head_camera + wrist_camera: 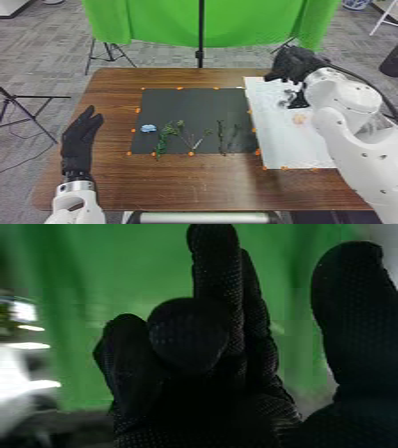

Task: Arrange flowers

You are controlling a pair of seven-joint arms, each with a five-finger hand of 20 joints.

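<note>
1. The left hand [80, 142] is at the left of the surface [111, 187], fingers straight, holding nothing.
2. The right hand [295, 65] is at the far right, loosely open, one finger bent, holding nothing.
3. The blue flower [148, 128] and green stems [162, 142] lie on the black mat [191, 105].
4. A white sheet [280, 135] lies just right of it.
</note>
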